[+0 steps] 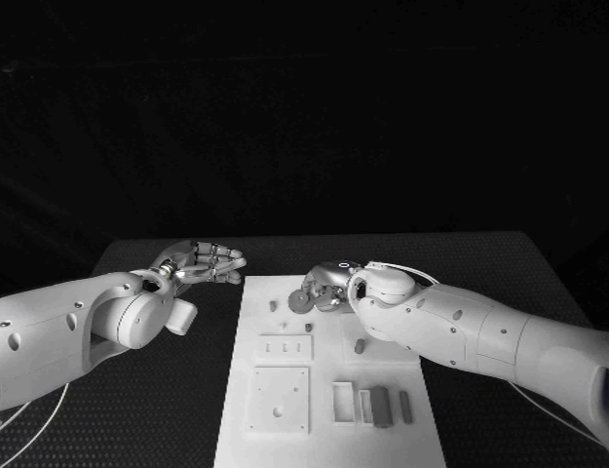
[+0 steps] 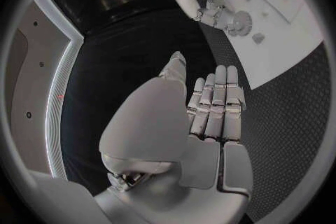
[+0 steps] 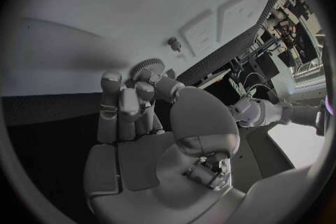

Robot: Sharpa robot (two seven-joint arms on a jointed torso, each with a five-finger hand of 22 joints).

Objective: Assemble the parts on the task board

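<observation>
Head view: I see the white board [image 1: 319, 390] in the lower middle of the frame, its long side running from the bottom edge up toward the centre.
Right hand: my right hand [image 1: 329, 286] is over the upper end of the board and it pinches a small gear [image 1: 301, 300] between its fingertips; the right wrist view shows the toothed wheel [image 3: 145, 65] at the fingertips too.
Left hand: my left hand [image 1: 199, 263] holds nothing, fingers straight and side by side, over the black table [image 1: 150, 390] just left of the board's upper corner.
Peg: a small peg [image 3: 173, 43] stands on the board a little to the left of the gear.
Key relation: I judge the gear must go onto a peg; the right hand is clearly nearer.
Other parts: some grey bars [image 1: 379, 405] lie at the lower right of the board.
</observation>
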